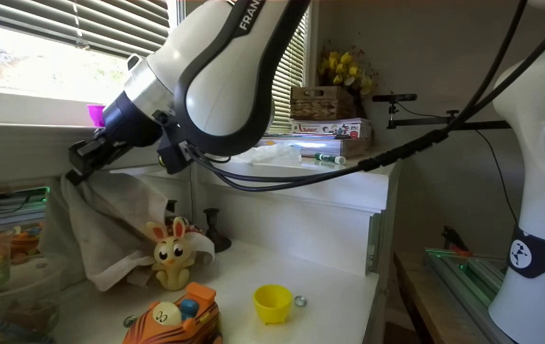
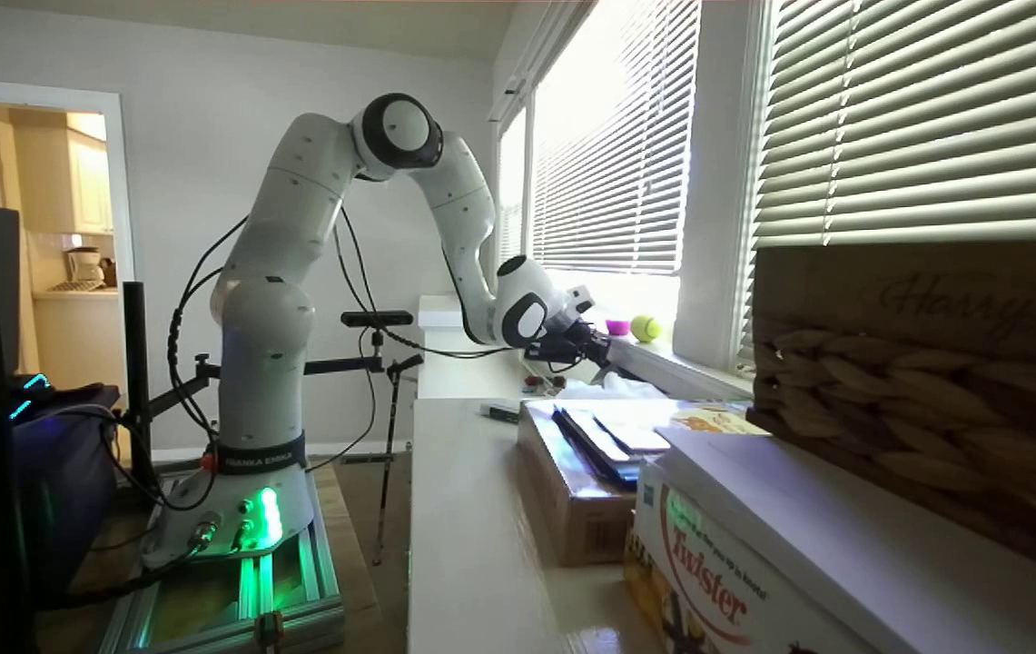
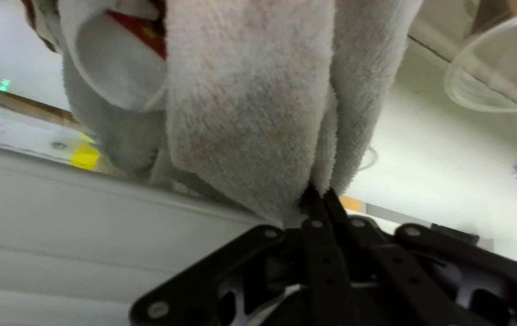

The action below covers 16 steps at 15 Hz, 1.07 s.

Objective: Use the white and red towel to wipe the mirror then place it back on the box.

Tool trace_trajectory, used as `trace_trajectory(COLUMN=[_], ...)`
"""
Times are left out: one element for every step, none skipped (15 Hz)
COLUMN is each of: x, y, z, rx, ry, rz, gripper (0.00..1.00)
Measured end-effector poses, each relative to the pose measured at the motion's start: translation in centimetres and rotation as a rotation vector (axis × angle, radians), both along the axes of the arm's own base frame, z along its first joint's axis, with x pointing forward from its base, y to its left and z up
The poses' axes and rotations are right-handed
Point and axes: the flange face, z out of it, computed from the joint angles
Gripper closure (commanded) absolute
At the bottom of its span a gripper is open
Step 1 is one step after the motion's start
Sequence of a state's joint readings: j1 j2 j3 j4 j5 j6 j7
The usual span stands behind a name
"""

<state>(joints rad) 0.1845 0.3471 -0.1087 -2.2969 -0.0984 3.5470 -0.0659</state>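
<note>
The white and red towel (image 1: 110, 215) hangs from my gripper (image 1: 74, 177) in an exterior view. Its folds fall in front of the mirror (image 1: 9, 224) and down to the white surface; whether it touches the mirror I cannot tell. In the wrist view the gripper (image 3: 321, 194) is shut on the towel (image 3: 249, 90), with red showing in a fold. A Twister box (image 2: 735, 545) and a flat brown carton (image 2: 563, 509) stand on the upper shelf; I cannot tell which is the task's box.
A yellow rabbit (image 1: 172, 258) stands close to the towel. An orange car (image 1: 176, 317), a yellow cup (image 1: 272, 303) and a dark candlestick (image 1: 212, 229) are nearby. A clear tub (image 3: 475, 107) shows in the wrist view. A pink cup (image 2: 617, 327) and tennis ball (image 2: 645, 328) sit on the sill.
</note>
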Motion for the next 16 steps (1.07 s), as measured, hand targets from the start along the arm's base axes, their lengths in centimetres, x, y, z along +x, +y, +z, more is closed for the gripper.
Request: trace_trajectory(x=[0.0, -0.1, -0.2, -0.3, -0.3, -0.4, -0.4, -0.4, -0.4, -0.4, -0.5, -0.7, -0.9, -1.1, -1.2, -1.4], y=[0.5, 0.7, 0.6, 0.1, -0.7, -1.8, -3.0, -4.4, -5.7, -6.9, -7.9, -8.6, -9.1, -9.4, -9.7, -10.0], z=[-0.1, -0.4, -0.8, -1.4, -1.9, -2.4, -2.9, -3.2, -3.4, -3.4, -3.4, -3.5, -3.4, -3.3, -3.1, -2.9], rx=[0.021, 0.038, 0.048, 0.053, 0.052, 0.052, 0.049, 0.044, 0.038, 0.031, 0.023, 0.017, 0.014, 0.011, 0.007, 0.001], ry=[0.008, 0.022, 0.035, 0.048, 0.060, 0.070, 0.077, 0.081, 0.084, 0.084, 0.084, 0.087, 0.088, 0.087, 0.085, 0.084], rz=[0.016, 0.027, 0.032, 0.032, 0.026, 0.010, -0.011, -0.033, -0.053, -0.073, -0.088, -0.097, -0.106, -0.114, -0.120, -0.129], gripper=[0.99, 0.99, 0.99, 0.99, 0.99, 0.99, 0.99, 0.99, 0.99, 0.99, 0.99, 0.99, 0.99, 0.99, 0.99, 0.99])
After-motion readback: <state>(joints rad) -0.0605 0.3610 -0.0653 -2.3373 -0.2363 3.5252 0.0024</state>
